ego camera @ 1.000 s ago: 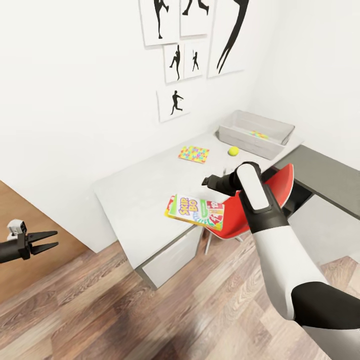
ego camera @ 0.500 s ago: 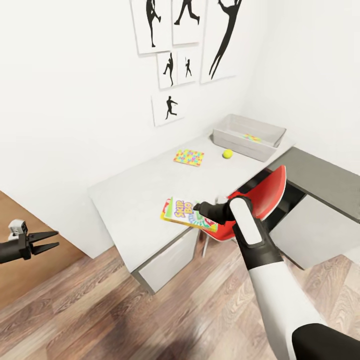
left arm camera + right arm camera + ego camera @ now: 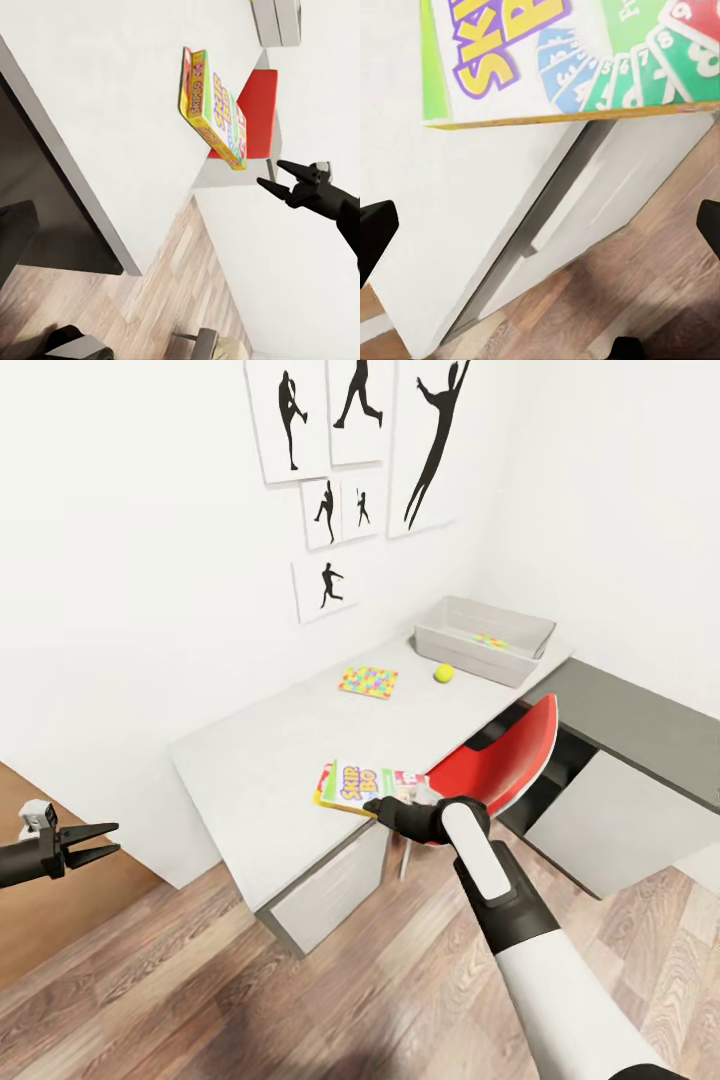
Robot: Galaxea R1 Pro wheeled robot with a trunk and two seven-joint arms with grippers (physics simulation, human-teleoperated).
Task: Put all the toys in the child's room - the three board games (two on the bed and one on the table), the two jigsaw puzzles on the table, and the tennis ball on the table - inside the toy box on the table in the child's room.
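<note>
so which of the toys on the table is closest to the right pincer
The Skip-Bo box at the table's near edge, just beyond the right pincer; the jigsaw puzzle and tennis ball lie farther back.

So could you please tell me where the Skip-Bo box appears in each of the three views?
Head view: Skip-Bo box at the table's near edge, just beyond the right pincer.
Left wrist view: upper centre, beside the red chair.
Right wrist view: across the top, overhanging the table edge.
Shared landmark: the pale table edge under the box.
</note>
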